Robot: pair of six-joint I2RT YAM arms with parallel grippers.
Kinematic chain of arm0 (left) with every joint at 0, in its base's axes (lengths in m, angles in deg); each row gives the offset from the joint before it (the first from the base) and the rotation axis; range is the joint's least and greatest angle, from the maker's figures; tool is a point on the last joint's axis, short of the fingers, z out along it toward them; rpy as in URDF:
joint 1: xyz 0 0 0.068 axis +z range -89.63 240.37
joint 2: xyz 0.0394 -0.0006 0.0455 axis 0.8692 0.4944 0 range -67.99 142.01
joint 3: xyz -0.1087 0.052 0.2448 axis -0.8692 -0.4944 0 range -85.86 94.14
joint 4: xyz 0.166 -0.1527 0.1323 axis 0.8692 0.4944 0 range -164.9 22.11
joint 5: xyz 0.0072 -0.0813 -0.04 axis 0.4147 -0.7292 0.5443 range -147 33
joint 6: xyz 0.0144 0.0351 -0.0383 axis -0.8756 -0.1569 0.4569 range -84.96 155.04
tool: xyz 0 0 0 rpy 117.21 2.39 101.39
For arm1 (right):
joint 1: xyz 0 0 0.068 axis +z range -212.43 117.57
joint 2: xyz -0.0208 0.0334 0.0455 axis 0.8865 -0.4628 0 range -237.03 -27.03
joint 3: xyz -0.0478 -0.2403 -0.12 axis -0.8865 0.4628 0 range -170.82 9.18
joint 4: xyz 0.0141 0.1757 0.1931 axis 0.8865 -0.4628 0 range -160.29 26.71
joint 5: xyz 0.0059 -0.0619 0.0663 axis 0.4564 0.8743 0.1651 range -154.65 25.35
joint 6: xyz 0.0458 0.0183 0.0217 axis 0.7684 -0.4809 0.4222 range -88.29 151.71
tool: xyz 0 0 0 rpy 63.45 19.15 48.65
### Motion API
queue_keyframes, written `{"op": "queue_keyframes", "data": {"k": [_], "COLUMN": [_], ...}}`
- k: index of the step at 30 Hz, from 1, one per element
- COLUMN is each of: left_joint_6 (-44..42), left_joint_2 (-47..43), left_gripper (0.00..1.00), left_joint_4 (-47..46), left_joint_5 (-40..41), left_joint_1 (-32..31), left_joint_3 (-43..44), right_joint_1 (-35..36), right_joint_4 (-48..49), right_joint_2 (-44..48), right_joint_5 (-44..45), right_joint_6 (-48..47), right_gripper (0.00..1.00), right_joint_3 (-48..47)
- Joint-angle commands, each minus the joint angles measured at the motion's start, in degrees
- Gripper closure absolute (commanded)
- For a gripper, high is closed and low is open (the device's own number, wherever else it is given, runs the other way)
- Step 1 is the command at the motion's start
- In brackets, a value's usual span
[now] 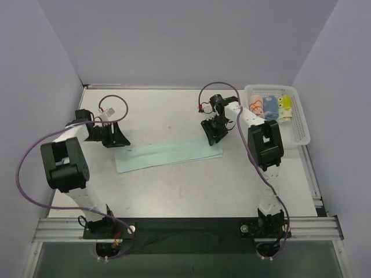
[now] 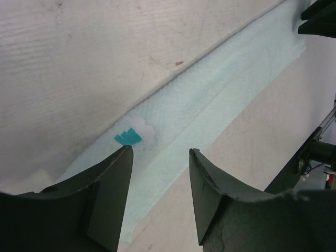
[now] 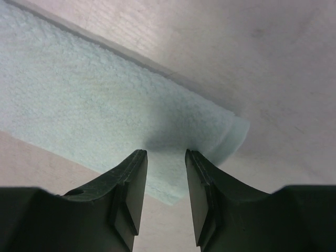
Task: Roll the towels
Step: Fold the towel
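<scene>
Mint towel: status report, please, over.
Left gripper open over tag end. Right gripper open at other end. Mint towel flat, unrolled. Basket apart, not blocking.

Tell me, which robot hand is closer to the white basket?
The right hand. It hovers over the right end of the green towel, just left of the basket. The left hand is at the towel's other end, much farther away.
</scene>
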Motion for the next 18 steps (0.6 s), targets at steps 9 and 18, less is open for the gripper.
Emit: {"op": "queue_keyframes", "data": {"k": [9,18], "left_joint_6": [-4.6,-5.6], "left_joint_2": [-20.7,-23.0], "left_gripper": [0.42,0.41], "left_joint_4": [1.0,2.6], "left_joint_5": [3.2,5.1], "left_joint_1": [0.0,0.0], "left_joint_3": [-6.4,-8.1], "right_joint_1": [-3.6,-5.3], "right_joint_4": [-2.3,-1.5], "right_joint_2": [10.9,6.6], "right_joint_5": [1.7,2.9], "right_joint_6": [6.5,13.3], "right_gripper": [0.53,0.51], "right_joint_3": [4.1,5.2]}}
